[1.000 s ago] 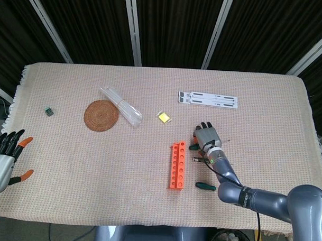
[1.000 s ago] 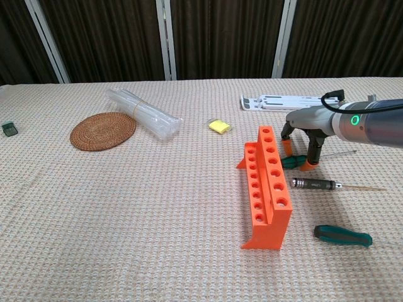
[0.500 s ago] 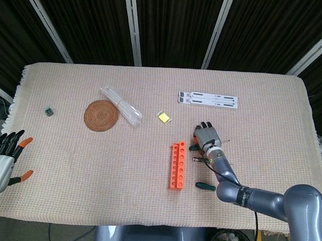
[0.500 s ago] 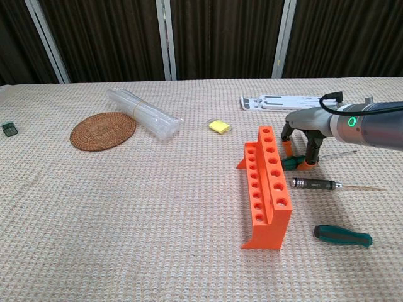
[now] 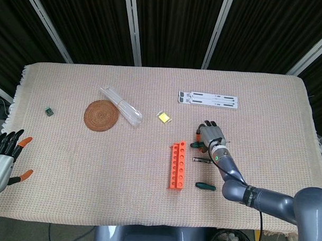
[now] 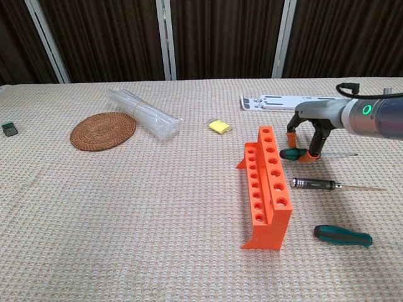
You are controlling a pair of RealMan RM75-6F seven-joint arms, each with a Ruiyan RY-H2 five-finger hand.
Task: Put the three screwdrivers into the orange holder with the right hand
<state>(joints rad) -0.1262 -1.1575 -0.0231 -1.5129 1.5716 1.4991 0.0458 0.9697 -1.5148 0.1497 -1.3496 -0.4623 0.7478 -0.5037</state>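
Note:
The orange holder (image 5: pixel 177 165) (image 6: pixel 267 189) stands mid-table, its rows of holes empty. Just right of its far end, my right hand (image 5: pixel 210 135) (image 6: pixel 312 135) arches over a green-handled screwdriver (image 5: pixel 194 145) (image 6: pixel 291 153) and pinches it between orange fingertips; the thin shaft points right and the handle looks slightly off the cloth. A dark metal-handled screwdriver (image 5: pixel 201 160) (image 6: pixel 315 184) lies right of the holder. A second green-handled screwdriver (image 5: pixel 205 186) (image 6: pixel 343 235) lies nearer the front. My left hand (image 5: pixel 3 160) hangs open at the table's left edge.
A woven coaster (image 5: pixel 101 115) (image 6: pixel 102 130) and a clear plastic bundle (image 5: pixel 121 106) (image 6: pixel 143 113) lie at the left. A yellow pad (image 5: pixel 164 117) (image 6: pixel 219 126), a white folding stand (image 5: pixel 208 99) (image 6: pixel 277 100) and a small green item (image 5: pixel 48 112) (image 6: pixel 7 129) also rest on the cloth.
My right hand has closed on the far green-handled screwdriver and shifted right and slightly up with it, away from the holder. The other screwdrivers and the left hand stayed put.

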